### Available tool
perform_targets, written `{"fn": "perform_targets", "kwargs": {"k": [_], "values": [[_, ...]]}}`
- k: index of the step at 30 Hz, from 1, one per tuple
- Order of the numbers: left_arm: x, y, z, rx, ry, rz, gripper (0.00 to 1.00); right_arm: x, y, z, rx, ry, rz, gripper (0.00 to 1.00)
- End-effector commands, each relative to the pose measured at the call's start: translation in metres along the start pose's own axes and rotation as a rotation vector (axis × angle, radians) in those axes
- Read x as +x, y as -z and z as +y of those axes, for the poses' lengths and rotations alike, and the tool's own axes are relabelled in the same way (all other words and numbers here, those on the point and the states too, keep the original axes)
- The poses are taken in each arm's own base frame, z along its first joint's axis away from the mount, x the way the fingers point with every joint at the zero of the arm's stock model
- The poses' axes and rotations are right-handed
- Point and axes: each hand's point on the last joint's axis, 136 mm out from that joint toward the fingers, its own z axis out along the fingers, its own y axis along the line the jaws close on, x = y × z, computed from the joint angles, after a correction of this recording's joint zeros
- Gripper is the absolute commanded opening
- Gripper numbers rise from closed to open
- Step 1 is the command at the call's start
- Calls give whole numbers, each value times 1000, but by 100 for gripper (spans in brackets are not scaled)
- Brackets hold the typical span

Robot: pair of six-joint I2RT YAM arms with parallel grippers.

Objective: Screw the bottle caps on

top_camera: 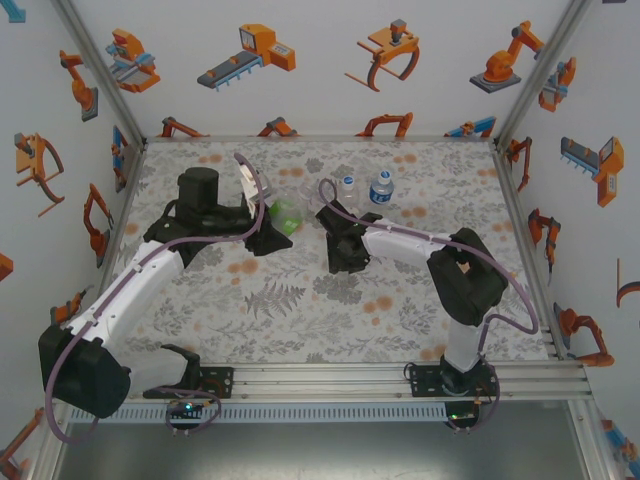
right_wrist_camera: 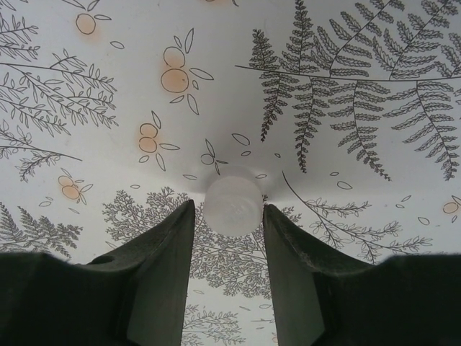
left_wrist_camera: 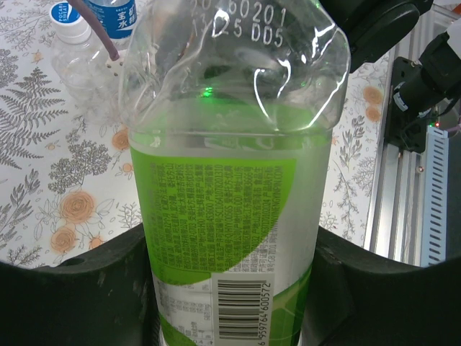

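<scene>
Bare worktop (top_camera: 270,320) stretches along the near side, and the walls are well apart from both arms. The right hand (right_wrist_camera: 229,216) straddles a white cap (right_wrist_camera: 233,204) on the worktop, fingers (right_wrist_camera: 158,274) close either side; I cannot tell whether they pinch it. The left hand (top_camera: 268,225) is clenched on the green bottle (left_wrist_camera: 230,216), near the clear bottle (top_camera: 347,187) and the blue-labelled bottle (top_camera: 381,188) standing beyond.

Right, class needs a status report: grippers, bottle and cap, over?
Left gripper shut on green bottle. Right gripper straddling white cap on table, grip unclear. Clear bottle and blue-label bottle stand beyond, apart.
</scene>
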Motion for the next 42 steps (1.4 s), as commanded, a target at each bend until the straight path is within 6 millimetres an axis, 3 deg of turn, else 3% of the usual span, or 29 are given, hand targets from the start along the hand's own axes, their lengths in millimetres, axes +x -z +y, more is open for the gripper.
{"fn": "perform_targets", "kwargs": {"k": [1,16,24,30,35,42], "values": [[-11,3,-3,21,-2,-22,5,12,-6,-2,20,-5,37,40],[-11,3,-3,23,-1,-20,5,13,-10,-3,28,-2,45,36],[-10,2,-3,27,-8,-20,5,0,16,-3,13,11,-25,27],[-6,2,-7,43,-44,-19,3,-16,60,4,-80,78,-137,25],[-5,3,-13,50,-93,-23,2,-27,116,10,-187,209,-274,16],[7,-1,-35,106,-229,-4,0,-26,203,28,-404,473,-575,15]]}}
